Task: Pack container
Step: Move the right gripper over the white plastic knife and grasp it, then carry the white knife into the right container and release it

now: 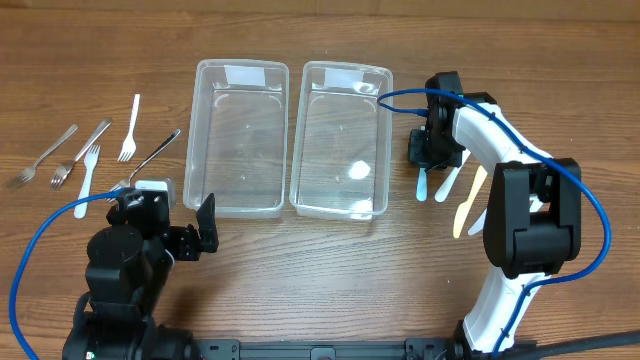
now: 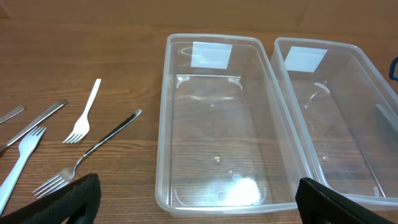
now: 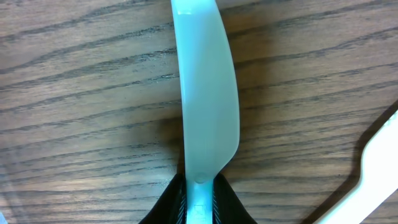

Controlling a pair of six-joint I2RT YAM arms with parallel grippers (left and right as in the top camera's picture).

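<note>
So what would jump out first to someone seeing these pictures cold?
Two clear, empty boxes sit side by side mid-table, the left tub and the right tub. Just right of them, the right gripper pinches a pale plastic knife. Several forks lie scattered at the far left.

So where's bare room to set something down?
The left container and right container are both empty, and bare table runs in front of them between the arms. Crowded: forks at far left; plastic knives and right gripper at right.
</note>
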